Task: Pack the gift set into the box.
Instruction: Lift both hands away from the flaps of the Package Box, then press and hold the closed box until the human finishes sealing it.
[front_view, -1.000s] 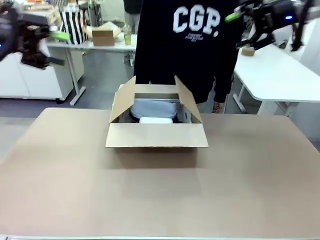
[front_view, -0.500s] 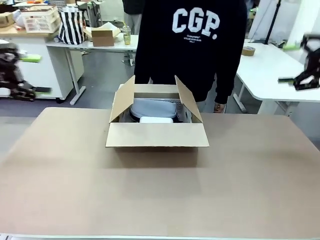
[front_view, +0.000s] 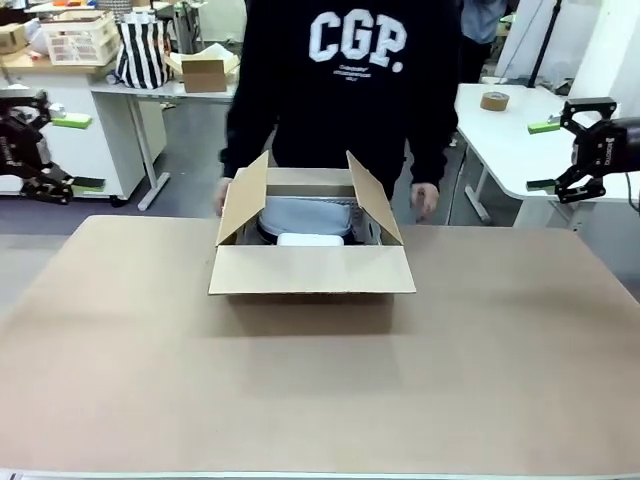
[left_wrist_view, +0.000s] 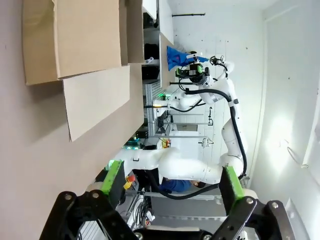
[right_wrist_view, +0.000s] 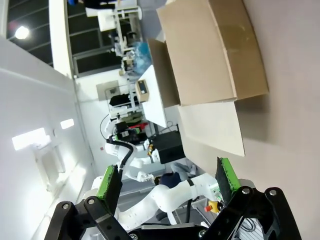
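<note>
While flaps-up on worktop (front_view: 320, 400), box (front_view: 312, 270) with gift set (front_view: 300, 215) inside; left gripper (front_view: 78, 152), right gripper (front_view: 541, 155) both agape, empty, far either side.

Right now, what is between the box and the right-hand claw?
In the front view, the person's hand hangs between the box and the right gripper; nothing else stands there.

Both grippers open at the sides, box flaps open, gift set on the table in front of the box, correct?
No: the front view shows the gift set inside the box, not in front of it. The left gripper and right gripper are open at the sides; flaps open.
</note>
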